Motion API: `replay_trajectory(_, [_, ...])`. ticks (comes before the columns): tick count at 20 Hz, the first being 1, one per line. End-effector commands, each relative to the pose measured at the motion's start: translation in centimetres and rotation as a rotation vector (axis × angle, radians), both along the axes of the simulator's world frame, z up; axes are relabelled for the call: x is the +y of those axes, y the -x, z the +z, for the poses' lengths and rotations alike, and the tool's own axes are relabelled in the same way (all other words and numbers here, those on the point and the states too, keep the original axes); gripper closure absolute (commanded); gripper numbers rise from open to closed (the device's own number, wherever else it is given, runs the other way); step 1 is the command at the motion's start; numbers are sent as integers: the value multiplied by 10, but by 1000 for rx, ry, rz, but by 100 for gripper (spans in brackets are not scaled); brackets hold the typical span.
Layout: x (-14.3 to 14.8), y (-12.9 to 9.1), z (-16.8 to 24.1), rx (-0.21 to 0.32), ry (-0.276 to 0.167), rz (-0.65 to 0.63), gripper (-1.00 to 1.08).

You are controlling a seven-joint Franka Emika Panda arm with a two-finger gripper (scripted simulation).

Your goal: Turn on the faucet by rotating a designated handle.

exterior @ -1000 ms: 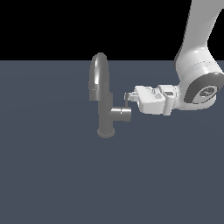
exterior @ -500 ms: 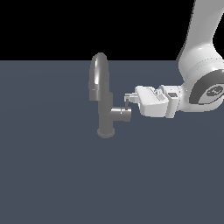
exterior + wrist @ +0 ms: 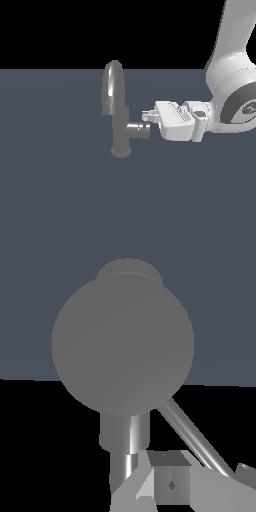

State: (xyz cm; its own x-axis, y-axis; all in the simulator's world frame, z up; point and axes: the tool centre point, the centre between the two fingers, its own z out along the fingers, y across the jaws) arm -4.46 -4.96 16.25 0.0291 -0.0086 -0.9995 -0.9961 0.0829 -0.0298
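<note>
A flat, plain slate-blue floor [image 3: 65, 200] spreads across the lower part of the exterior view. Above the floor's far edge lies a black backdrop [image 3: 60, 30], which meets it along a straight horizontal line.

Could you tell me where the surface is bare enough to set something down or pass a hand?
The surface is bare on the exterior view's left of the faucet and across the whole foreground. It is crowded only on the exterior view's right, where the gripper sits right at the faucet's side stub.
</note>
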Motion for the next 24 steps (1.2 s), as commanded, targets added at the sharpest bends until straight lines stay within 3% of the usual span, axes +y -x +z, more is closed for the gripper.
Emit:
replay_trajectory(1, [0,18,-12,22,-7,3,108])
replay_trajectory(5, [1,35,-22,24,-8,4,108])
replay_trajectory(7, [2,22,-11,-3,-3,4,108])
replay_trajectory(18, [2,45,-75,24,-8,4,108])
replay_trajectory(19, [2,45,-75,24,-8,4,108])
replay_trajectory(20, [3,34,-54,-13,-11,10,108])
replay_trajectory(24, [2,29,-69,-5,-10,9,108])
